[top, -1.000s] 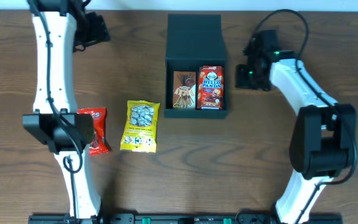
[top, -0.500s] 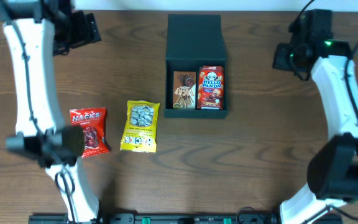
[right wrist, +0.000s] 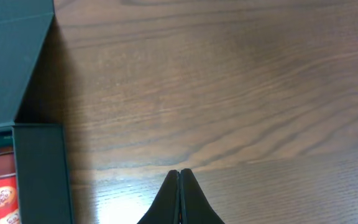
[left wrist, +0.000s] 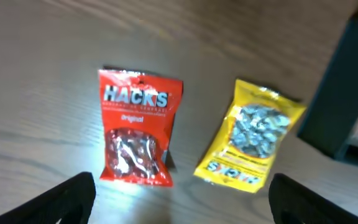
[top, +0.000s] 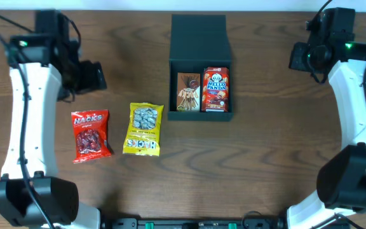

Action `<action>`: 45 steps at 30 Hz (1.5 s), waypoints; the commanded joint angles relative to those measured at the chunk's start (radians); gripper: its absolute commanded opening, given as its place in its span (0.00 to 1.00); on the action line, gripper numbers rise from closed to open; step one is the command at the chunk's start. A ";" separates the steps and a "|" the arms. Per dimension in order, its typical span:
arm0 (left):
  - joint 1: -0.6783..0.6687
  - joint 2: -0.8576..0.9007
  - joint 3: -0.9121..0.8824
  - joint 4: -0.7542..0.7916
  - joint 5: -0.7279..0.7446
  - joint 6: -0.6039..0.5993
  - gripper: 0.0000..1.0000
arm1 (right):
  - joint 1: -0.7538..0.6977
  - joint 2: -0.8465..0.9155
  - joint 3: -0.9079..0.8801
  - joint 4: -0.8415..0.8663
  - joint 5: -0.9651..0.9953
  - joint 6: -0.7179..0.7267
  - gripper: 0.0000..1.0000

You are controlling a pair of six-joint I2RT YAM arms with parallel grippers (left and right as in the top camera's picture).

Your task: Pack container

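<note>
Charcoal-teal cardboard makes up the square matte container (top: 198, 116), which sits at the far middle of the dark brown wooden tabletop (top: 265, 159). Its hinged flap lid (top: 198, 37) is laid open and flat behind it. Inside, 2 packs lie side by side against the near wall: a brown snack pack (top: 188, 92) on the left and a red Hello Panda carton (top: 215, 89) on the right. The back part of the container's floor is bare.

To the left of the container, apart from it, 2 bags lie flat on the wood. A yellow foil bag with a clear window of silvery sweets (top: 143, 129) lies nearer the container. A red Hacks sweet bag (top: 91, 135) lies just beside the yellow one on its left, not touching it.

The left claw (left wrist: 182, 202) hangs above these 2 bags with its fingers spread wide and nothing between them. In the left wrist view both bags show in the gap, blurred.

The right claw (right wrist: 179, 177) is pressed together, its tips meeting with nothing held. It hovers over bare wood to the right of the container, well apart from it.
</note>
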 commanded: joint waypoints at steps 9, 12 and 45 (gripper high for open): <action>-0.262 0.062 -0.362 0.299 -0.050 0.063 0.97 | -0.004 -0.001 0.008 -0.019 0.005 -0.018 0.02; -0.280 0.134 -0.367 0.313 -0.006 0.063 1.00 | -0.004 -0.001 0.008 -0.019 0.005 -0.018 0.01; -0.280 0.334 -0.341 0.301 0.137 0.122 0.07 | -0.004 -0.001 0.008 -0.014 0.005 -0.014 0.02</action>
